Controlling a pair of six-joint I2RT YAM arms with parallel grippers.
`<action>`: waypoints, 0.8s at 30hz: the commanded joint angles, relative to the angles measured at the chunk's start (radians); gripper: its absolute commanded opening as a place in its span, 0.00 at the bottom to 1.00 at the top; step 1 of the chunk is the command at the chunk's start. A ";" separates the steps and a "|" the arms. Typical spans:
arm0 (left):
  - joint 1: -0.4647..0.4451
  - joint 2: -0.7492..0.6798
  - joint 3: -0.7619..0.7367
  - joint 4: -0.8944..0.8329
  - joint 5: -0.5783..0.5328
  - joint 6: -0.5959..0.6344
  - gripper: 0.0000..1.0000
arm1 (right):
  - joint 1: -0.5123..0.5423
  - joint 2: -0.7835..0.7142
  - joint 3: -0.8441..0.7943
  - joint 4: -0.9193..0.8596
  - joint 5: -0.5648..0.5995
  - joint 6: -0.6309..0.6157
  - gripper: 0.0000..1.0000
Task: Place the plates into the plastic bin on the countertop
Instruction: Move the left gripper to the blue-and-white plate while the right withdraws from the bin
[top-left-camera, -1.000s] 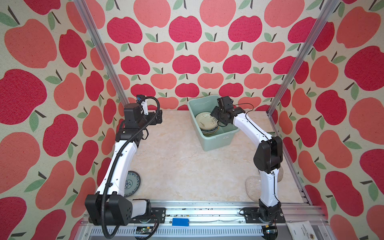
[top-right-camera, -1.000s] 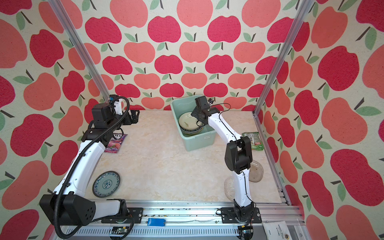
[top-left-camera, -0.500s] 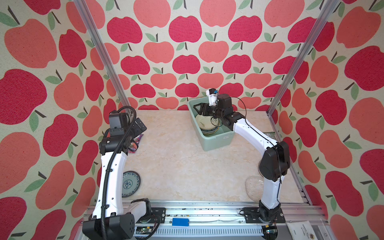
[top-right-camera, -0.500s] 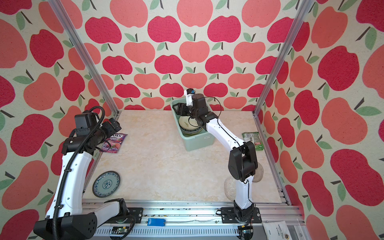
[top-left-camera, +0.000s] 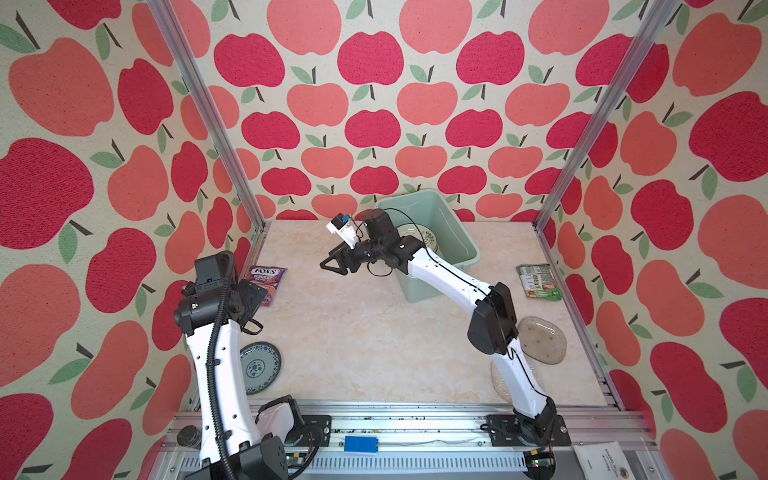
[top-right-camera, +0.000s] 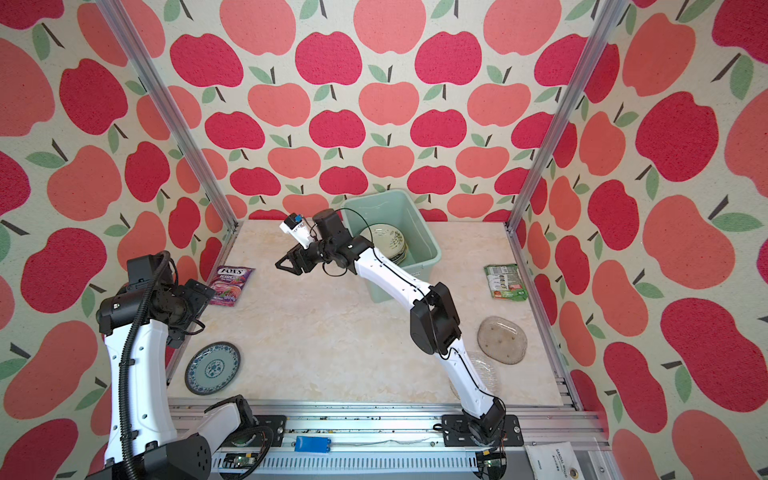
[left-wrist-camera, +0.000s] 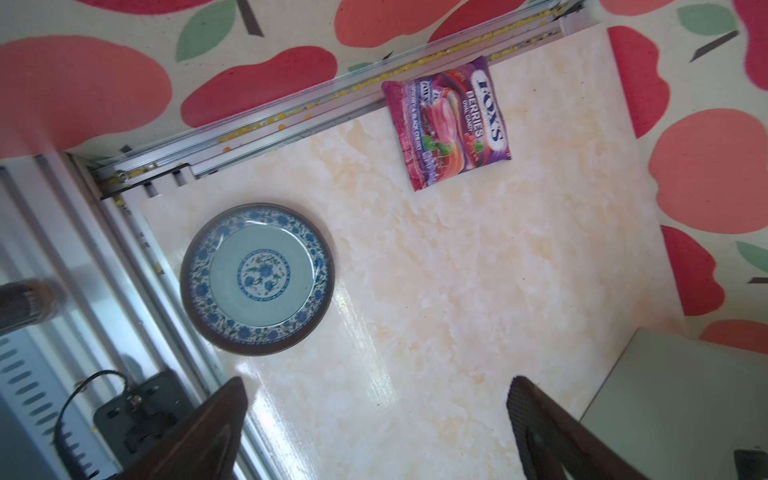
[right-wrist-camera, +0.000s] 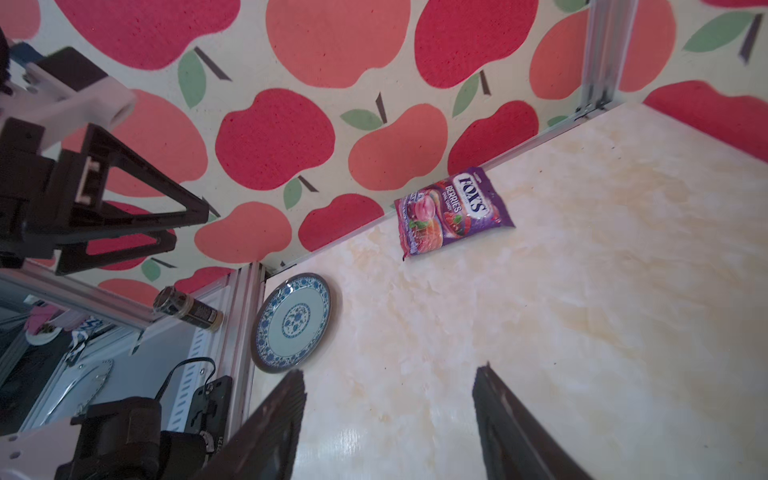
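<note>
your left gripper (left-wrist-camera: 376, 386) and right gripper (right-wrist-camera: 390, 371): both spread apart, empty. stacked plates (top-left-camera: 424, 239) lie inside the plastic bin (top-left-camera: 455, 232); a blue-patterned plate (left-wrist-camera: 257, 278) rests on the countertop (left-wrist-camera: 457, 291).

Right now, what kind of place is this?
Probably a robot practice booth, not a kitchen: two robot arms mounted on a metal rail, and apple-print walls boxing in one small countertop.

Red-and-coral apple wallpaper (top-left-camera: 370, 124) is covering three walls; aluminium posts (top-left-camera: 208, 112) are rising at the rear corners; a slotted metal rail (top-left-camera: 415, 415) is running along the front.
</note>
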 joint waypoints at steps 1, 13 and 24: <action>0.026 0.019 -0.013 -0.189 -0.100 0.008 1.00 | 0.030 0.054 0.030 -0.043 -0.053 -0.048 0.66; 0.181 0.206 -0.242 -0.287 -0.110 -0.222 0.99 | 0.026 -0.064 -0.124 -0.071 -0.018 -0.102 0.69; 0.304 0.180 -0.409 0.105 -0.138 -0.008 0.99 | -0.034 -0.099 -0.122 -0.181 0.021 -0.105 0.69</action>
